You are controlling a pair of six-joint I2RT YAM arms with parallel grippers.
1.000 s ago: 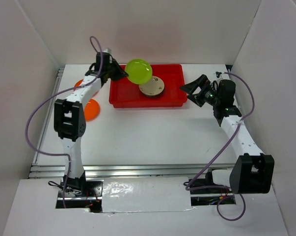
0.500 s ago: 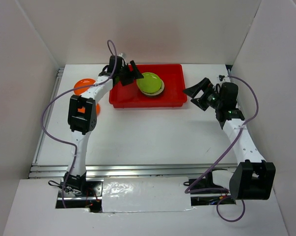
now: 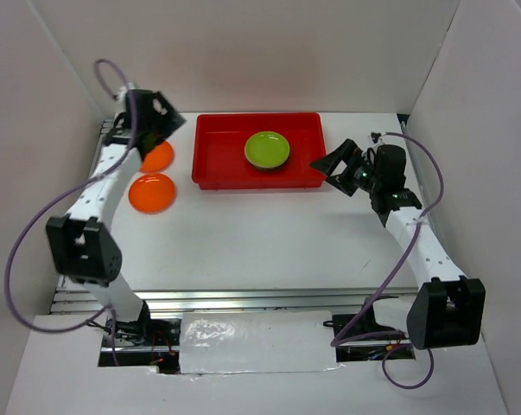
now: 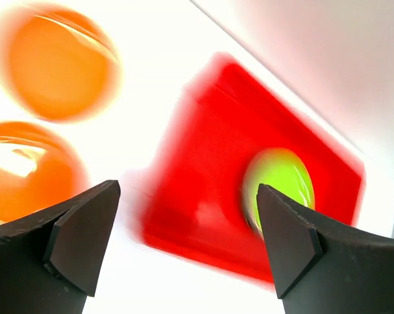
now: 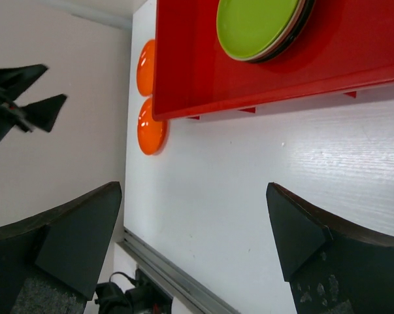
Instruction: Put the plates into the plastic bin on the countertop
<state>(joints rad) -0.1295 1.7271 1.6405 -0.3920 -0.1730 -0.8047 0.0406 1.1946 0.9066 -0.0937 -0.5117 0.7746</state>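
Lime-green plate [image 3: 267,149] lies in the red bin [image 3: 217,164]; left pincer [image 4: 187,196] and right pincer [image 5: 193,190] gape empty.

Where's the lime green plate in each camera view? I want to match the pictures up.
Top view: the green plate lies in the middle of the red bin, in the upper centre of the picture.
Left wrist: green plate right of centre, blurred.
Right wrist: green plate at the top edge, topping a stack.
Shared landmark: the red bin under it.
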